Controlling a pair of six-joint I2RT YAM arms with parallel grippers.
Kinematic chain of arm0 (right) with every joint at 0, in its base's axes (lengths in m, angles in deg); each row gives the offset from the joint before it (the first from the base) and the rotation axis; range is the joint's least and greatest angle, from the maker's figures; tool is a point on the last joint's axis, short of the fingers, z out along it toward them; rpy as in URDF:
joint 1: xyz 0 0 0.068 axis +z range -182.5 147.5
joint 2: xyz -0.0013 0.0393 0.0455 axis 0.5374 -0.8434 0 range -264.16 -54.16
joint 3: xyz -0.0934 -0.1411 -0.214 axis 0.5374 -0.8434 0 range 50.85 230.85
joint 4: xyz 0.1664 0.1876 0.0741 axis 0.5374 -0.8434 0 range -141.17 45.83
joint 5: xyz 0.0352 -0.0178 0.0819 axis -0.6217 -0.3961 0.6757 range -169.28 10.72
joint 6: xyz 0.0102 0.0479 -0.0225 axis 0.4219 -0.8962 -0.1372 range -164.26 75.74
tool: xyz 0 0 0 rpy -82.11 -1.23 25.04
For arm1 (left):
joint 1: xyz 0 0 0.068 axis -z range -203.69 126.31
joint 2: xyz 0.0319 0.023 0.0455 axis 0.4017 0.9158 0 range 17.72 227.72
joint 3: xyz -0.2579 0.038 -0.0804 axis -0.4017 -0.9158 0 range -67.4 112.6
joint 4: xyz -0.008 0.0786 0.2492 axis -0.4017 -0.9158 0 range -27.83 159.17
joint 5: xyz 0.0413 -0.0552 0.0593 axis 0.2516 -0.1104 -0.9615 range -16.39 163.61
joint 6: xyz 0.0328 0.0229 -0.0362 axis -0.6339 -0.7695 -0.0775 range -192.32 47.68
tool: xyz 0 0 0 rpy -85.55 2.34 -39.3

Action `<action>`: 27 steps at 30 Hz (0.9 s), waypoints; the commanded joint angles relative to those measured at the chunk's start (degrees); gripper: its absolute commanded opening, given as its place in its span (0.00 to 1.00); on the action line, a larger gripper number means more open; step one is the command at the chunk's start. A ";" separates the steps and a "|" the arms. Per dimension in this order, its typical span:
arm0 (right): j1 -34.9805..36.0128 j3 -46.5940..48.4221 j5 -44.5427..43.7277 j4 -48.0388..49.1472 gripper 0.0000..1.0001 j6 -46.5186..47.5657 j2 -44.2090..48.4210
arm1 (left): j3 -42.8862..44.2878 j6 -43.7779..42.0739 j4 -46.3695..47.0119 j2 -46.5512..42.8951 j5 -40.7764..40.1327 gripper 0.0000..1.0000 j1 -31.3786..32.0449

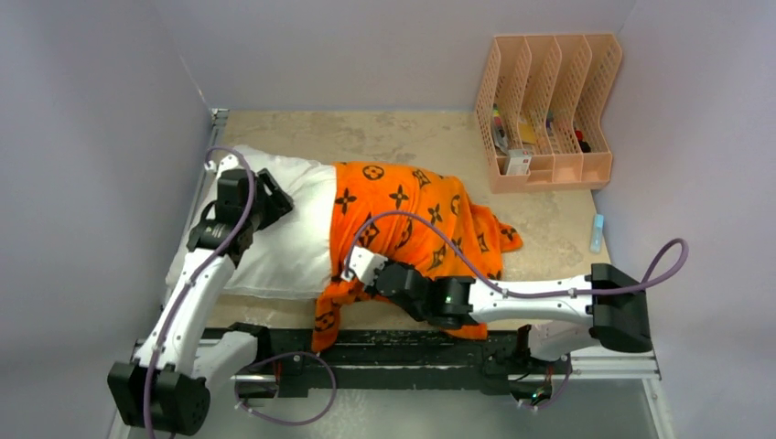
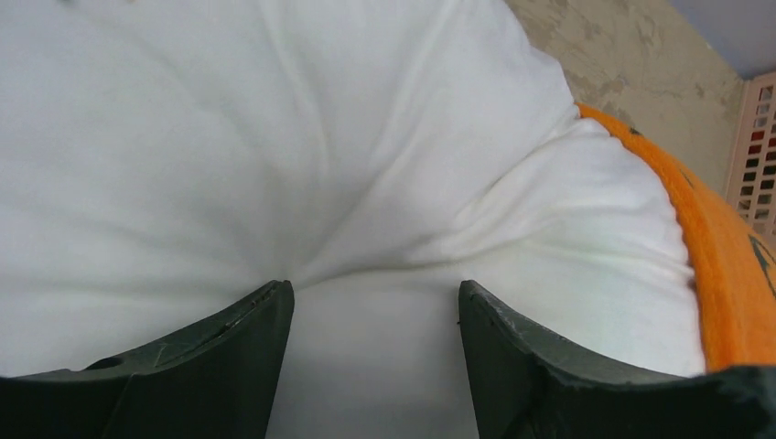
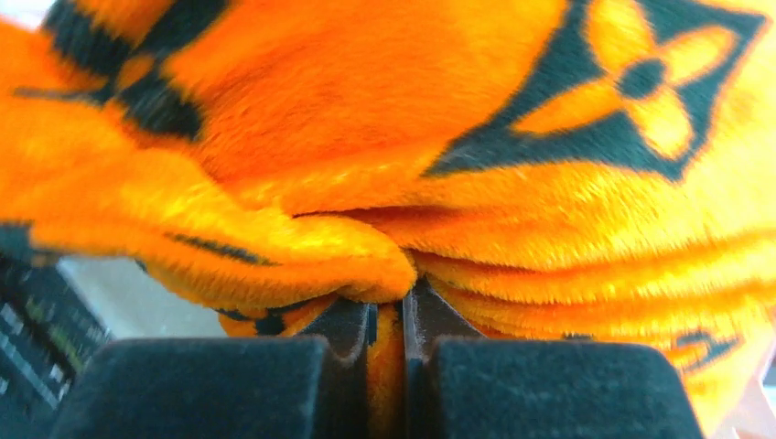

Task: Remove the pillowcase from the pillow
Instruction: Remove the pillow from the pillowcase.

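Right end effector point(image 3: 386, 315): jaws pinched shut on a fold of the orange pillowcase point(image 1: 412, 215) at its near left edge. Left end effector point(image 2: 375, 306): jaws apart over the bare white pillow point(image 1: 288, 233). Pillowcase covers the pillow's right half, with one flap hanging off the bench point(image 1: 384, 137) front. Peach file rack point(image 1: 549, 110): far right corner.

pillow point(image 1: 284, 240): right half hidden inside pillowcase point(image 1: 403, 212) | file rack point(image 1: 549, 64): contents too small (unreadable)

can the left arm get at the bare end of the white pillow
Likely yes: the left hand is open right at the puffy white stuffed pillow, nothing between; the bright orange plush pillowcase covers only the other end.
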 commanded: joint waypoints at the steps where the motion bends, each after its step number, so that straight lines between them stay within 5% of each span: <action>1: -4.21 8.58 -12.99 1.43 0.00 -11.66 -2.20 | -1.07 6.04 -16.48 -9.08 -6.85 0.69 -1.36; 5: -11.16 13.43 -2.74 -1.78 0.00 -25.52 -2.44 | -0.24 9.36 -17.70 -15.04 -3.08 0.73 -1.33; 8: -16.00 16.99 3.57 -3.59 0.00 -30.20 -2.70 | 1.39 16.10 -25.09 -15.42 -8.72 0.75 -1.33; 14: -17.93 23.14 7.99 -10.48 0.00 -29.65 -8.55 | -1.89 23.30 -23.35 -24.13 -2.66 0.77 -1.37; 20: -22.74 27.45 22.09 -12.52 0.00 -32.70 -11.43 | -4.48 24.60 -29.82 -26.79 2.78 0.80 -1.33; 27: -22.63 32.03 29.15 -11.14 0.00 -27.76 -12.10 | -19.49 34.34 -16.24 -38.53 6.64 0.81 -1.40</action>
